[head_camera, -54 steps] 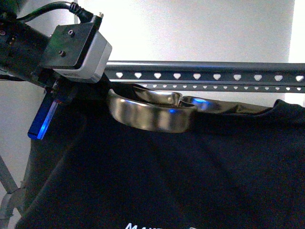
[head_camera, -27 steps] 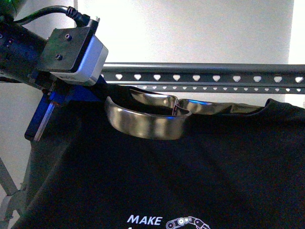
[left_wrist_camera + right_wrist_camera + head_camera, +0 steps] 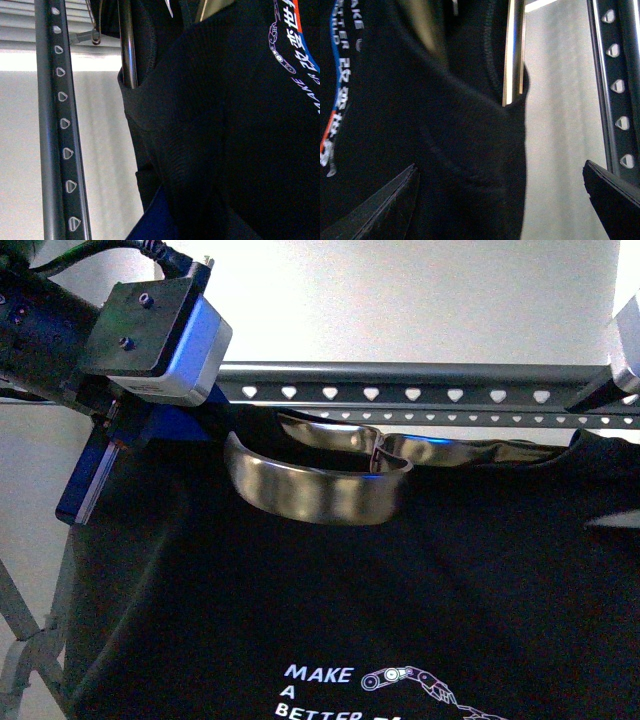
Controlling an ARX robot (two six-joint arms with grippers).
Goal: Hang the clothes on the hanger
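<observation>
I see shirt point(image 3: 330, 580) hanging just under rack point(image 3: 400, 375), print facing me. Left gripper point(image 3: 100, 475) at 1 shoulder, probably steadying it; I can't tell its grip. Right gripper point(image 3: 500, 167) spread, straddling the other edge.

black t-shirt point(image 3: 300, 580), white print showing, spread upright just before the grey heart-holed rail point(image 3: 434, 396)

Black cabled arm point(image 3: 40, 330), blue-fingered left claw point(image 3: 105, 460)
</observation>
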